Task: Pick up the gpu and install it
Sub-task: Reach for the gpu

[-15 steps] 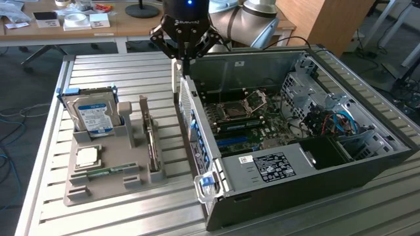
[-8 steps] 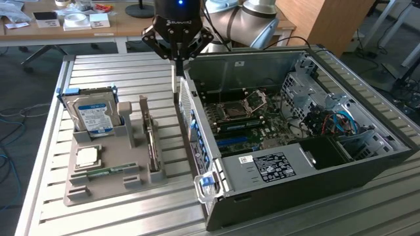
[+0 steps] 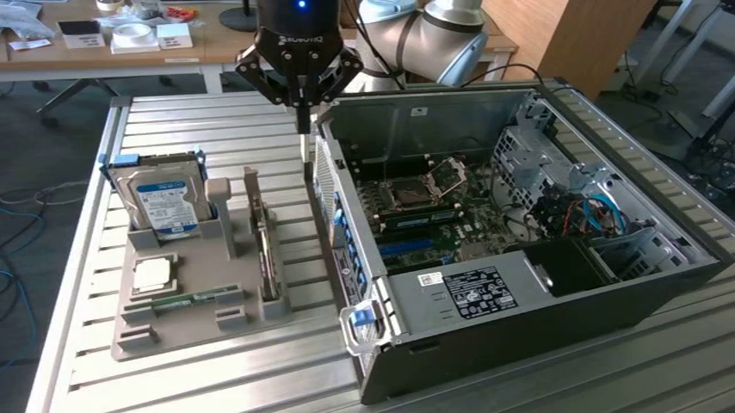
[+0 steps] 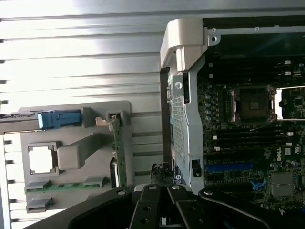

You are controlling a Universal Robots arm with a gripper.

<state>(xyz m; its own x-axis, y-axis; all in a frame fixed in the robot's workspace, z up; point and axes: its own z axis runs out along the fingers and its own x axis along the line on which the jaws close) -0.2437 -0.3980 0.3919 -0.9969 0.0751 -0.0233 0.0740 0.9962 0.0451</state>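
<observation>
The gpu (image 3: 267, 249) stands on its long edge in a slot of the grey holder tray (image 3: 138, 335), with its pale bracket end toward the far side. In the wrist view the gpu (image 4: 117, 152) appears edge-on as a thin green strip. My gripper (image 3: 303, 127) hangs shut and empty above the table, beside the card, in the gap between the holder and the open computer case (image 3: 540, 284). Its dark linkages and the shut gripper (image 4: 162, 179) sit beside the case's rear panel. The motherboard (image 3: 425, 215) lies exposed with a blue slot (image 3: 408, 248).
The holder also carries a hard drive (image 3: 161, 194) with a blue-white label, a square processor (image 3: 151, 274) and a green memory stick (image 3: 184, 299). The case's side wall stands close to the gpu. A wooden desk (image 3: 115, 52) with small boxes is behind.
</observation>
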